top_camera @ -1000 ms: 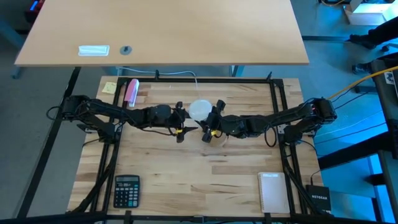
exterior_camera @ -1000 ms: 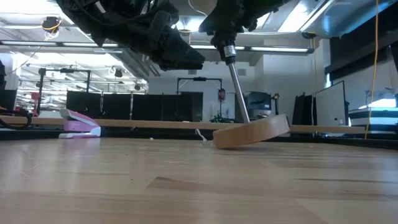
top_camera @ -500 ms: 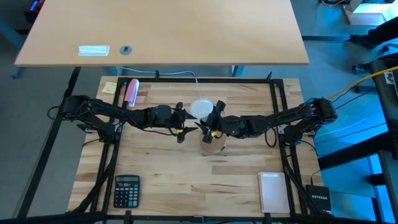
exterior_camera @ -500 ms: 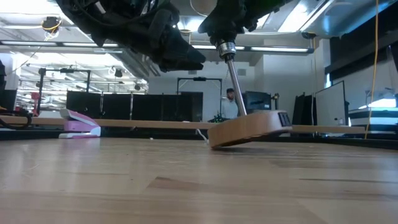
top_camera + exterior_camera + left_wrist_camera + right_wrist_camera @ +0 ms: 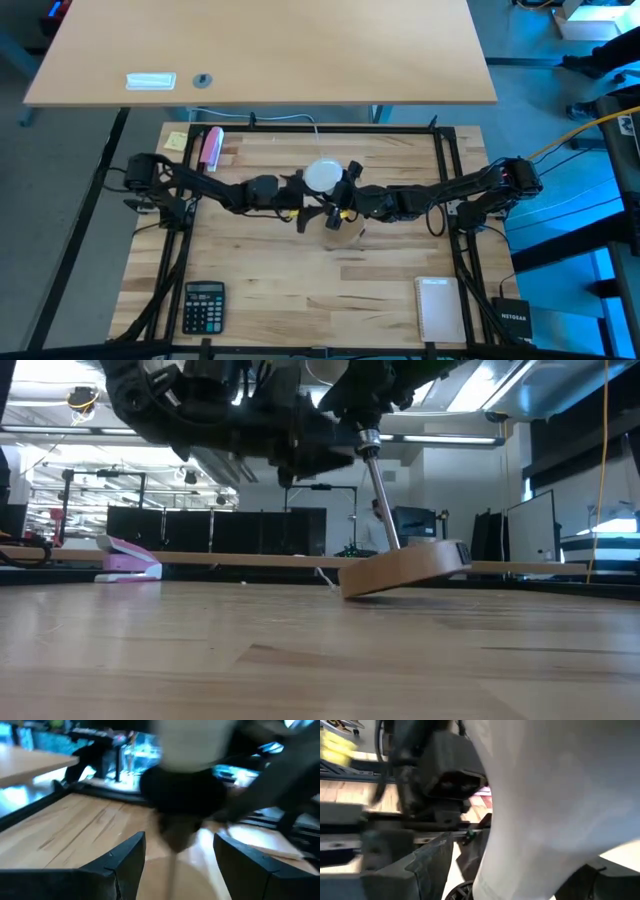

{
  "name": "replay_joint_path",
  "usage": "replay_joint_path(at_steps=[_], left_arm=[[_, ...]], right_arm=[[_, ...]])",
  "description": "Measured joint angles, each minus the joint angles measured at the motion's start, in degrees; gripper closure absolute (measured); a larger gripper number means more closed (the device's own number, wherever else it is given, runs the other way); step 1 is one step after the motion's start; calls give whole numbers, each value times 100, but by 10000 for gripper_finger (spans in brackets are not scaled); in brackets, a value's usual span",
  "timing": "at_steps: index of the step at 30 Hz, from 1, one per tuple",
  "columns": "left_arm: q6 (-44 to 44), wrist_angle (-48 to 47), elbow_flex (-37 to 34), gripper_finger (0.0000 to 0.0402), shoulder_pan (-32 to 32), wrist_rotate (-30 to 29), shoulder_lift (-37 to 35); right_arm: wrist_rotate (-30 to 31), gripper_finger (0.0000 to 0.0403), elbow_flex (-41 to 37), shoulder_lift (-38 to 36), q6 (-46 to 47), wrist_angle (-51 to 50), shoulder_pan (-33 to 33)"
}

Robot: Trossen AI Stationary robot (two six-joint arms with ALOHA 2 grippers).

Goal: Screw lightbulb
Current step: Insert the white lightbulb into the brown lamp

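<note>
The white lightbulb (image 5: pixel 322 177) sits on top of a small lamp: a black socket (image 5: pixel 182 795), a thin metal rod (image 5: pixel 380 500) and a round wooden disc (image 5: pixel 400 568). The disc is tilted, with its left edge on the table and its right edge raised. My right gripper (image 5: pixel 338 192) reaches in from the right, and the bulb (image 5: pixel 545 795) fills the space between its fingers. My left gripper (image 5: pixel 303 205) comes level from the left and is open. Its fingers (image 5: pixel 125 857) stand on either side of the socket, short of it. My right gripper has the bulb's globe (image 5: pixel 520 850) between its two fingers, coming nearly level from the table's right side. The bulb stands on its socket, and the lamp leans with only one edge of the disc (image 5: pixel 350 588) on the table. The bulb itself hides where the pads meet it.
A pink stapler (image 5: pixel 211 148) and a yellow note (image 5: pixel 177 140) lie at the far left. A calculator (image 5: pixel 203 305) lies at the near left and a white notepad (image 5: pixel 440 308) at the near right. The middle of the near half is bare wood.
My left gripper has moved right toward the lamp's socket, rising a little and rolling, and has stayed open. The wooden disc's raised edge has stayed about as high as before, so it is still tilted.
</note>
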Motion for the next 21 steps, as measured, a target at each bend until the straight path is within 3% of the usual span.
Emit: replay_joint_path(at_steps=[13,21], left_arm=[[195,84,695,179,-104,-126,693],[201,80,695,247,-118,-130,693]], right_arm=[[-64,123,4,-8,-15,-40,0],[-112,123,7,-7,-13,-44,4]])
